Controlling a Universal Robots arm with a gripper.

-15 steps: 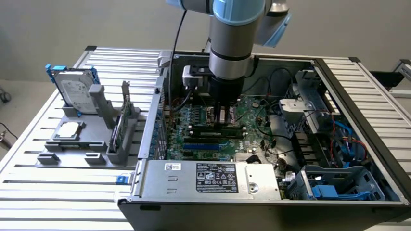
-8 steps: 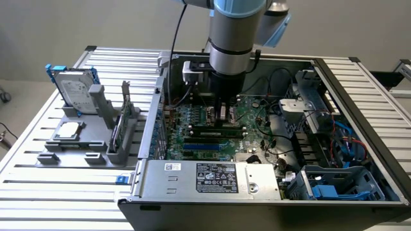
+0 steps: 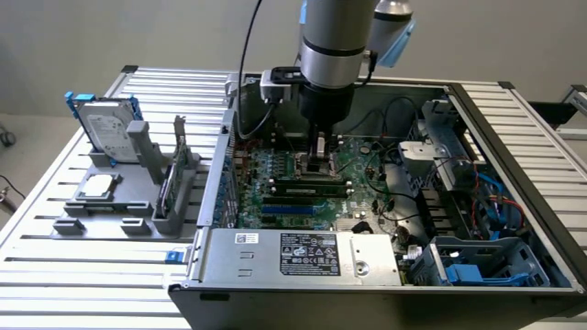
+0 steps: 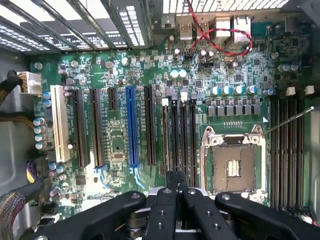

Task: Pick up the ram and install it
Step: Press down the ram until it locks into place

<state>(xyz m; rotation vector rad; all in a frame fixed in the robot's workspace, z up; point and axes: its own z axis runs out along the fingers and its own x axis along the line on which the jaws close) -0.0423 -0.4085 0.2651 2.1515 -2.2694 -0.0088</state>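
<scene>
One gripper (image 3: 322, 157) hangs low inside the computer case (image 3: 519, 130), fingers squeezed tight together. The ram (image 4: 165, 135) stands on its thin edge in a black slot just beside the fingertips. Red wires (image 4: 215, 40) and a square chip socket (image 4: 233, 165) are near.

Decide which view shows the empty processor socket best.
The wrist view: the socket is seen from above, contacts and frame plain. The exterior view shows it slantwise, partly behind the hand.
</scene>
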